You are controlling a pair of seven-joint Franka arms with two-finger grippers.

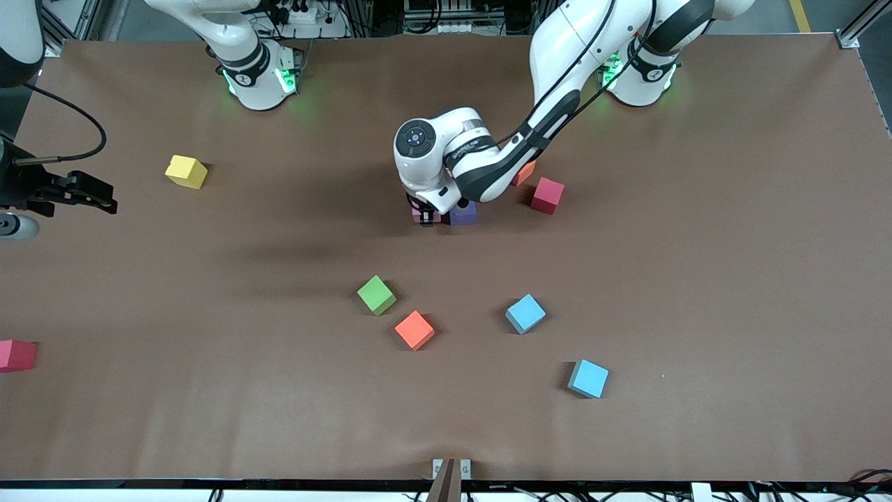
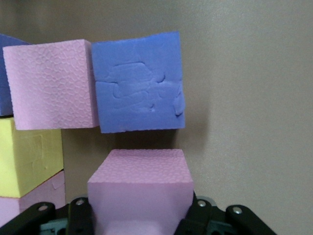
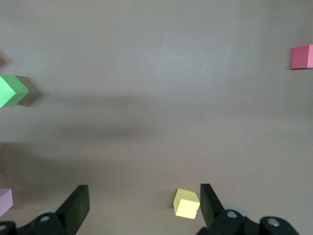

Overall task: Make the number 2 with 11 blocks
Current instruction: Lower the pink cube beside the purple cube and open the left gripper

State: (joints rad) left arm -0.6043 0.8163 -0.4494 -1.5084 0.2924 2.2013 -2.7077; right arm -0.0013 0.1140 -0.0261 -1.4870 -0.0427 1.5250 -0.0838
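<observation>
The left claw (image 2: 139, 220) is clamped on a pink matte foam cube (image 2: 139, 188), fingers on opposite flat sides. I judge it light, soft and grippy: squeeze gently at mid-height. It sits low over the middle of the brown desk (image 1: 697, 279), just beside a purple foam cube (image 2: 138, 82) and a second pink foam cube (image 2: 51, 83), which touch each other. The right claw (image 3: 142, 208) waits wide open above the desk's edge at the right arm's end, near a yellow foam cube (image 1: 186, 171).
</observation>
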